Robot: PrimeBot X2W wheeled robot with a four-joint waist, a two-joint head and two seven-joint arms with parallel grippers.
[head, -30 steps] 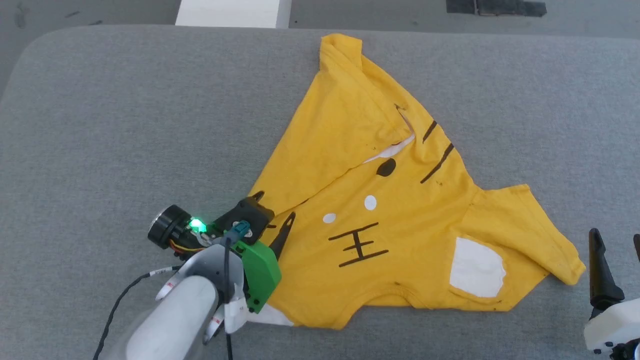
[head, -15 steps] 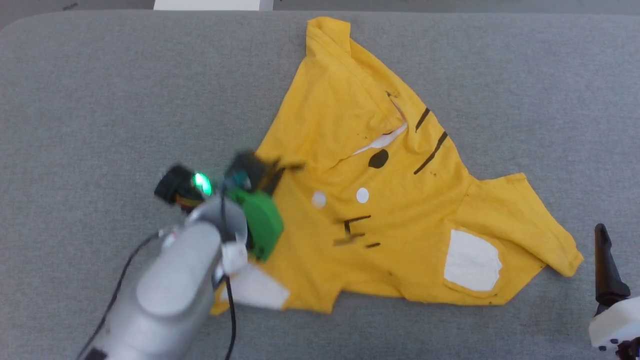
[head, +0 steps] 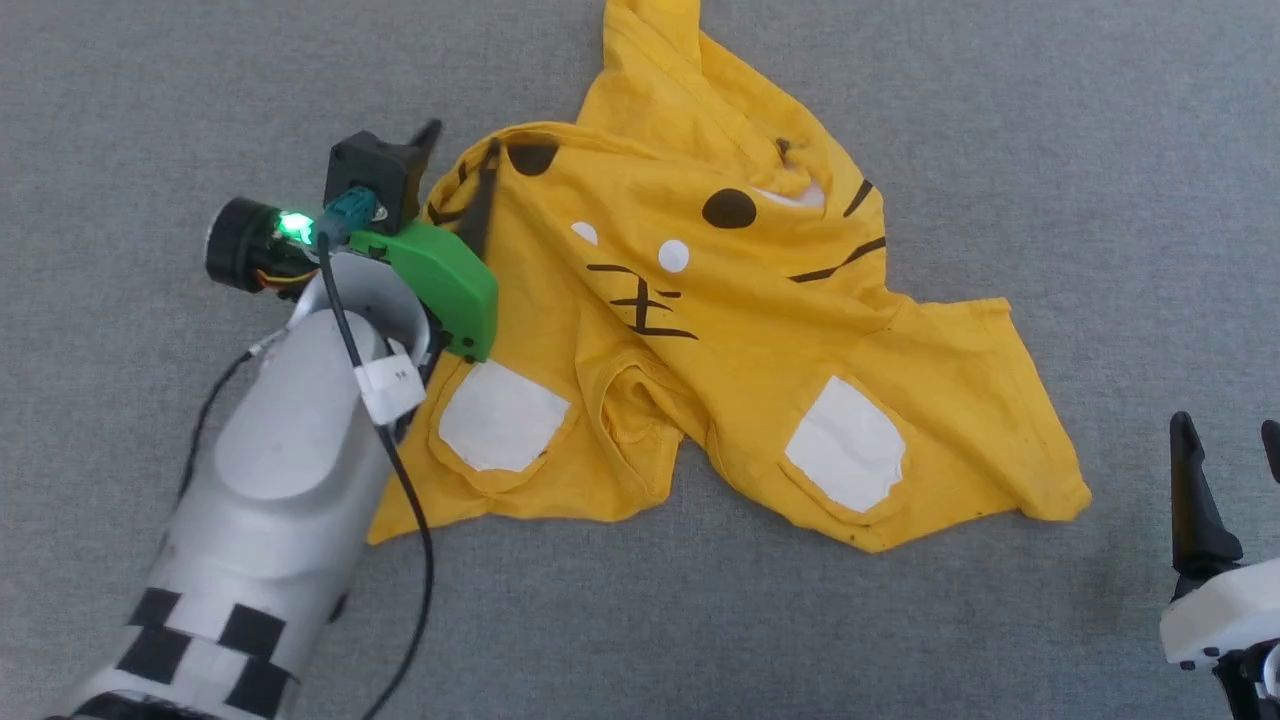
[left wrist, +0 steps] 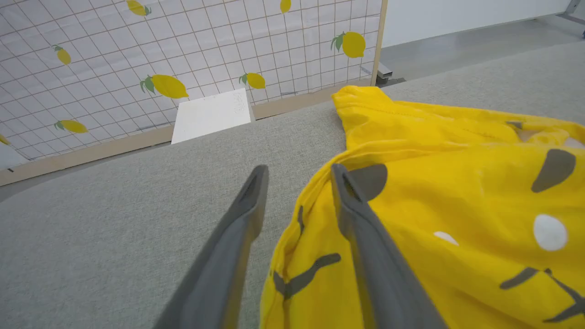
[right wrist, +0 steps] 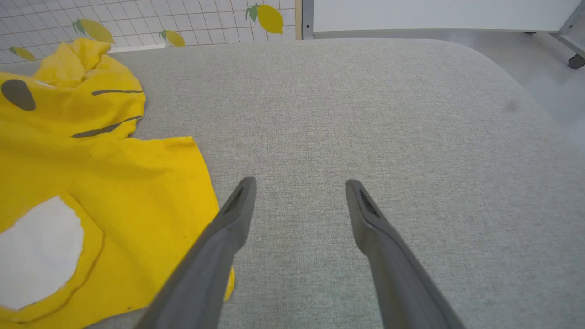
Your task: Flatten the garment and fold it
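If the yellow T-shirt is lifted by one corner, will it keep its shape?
Probably not: the T-shirt lies in soft folds, so it should hang limp. It looks thin, likely light. On the grey surface it may drag and bunch, not slide.

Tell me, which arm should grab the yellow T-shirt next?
Right, probably. The left fingers have just let go at the bunched edge of the yellow T-shirt, one above the cloth. The right fingers hover over bare grey padding beside the sleeve.

One garment [head: 760, 330] on one grey table [head: 150, 100], and two pairs of jaws.
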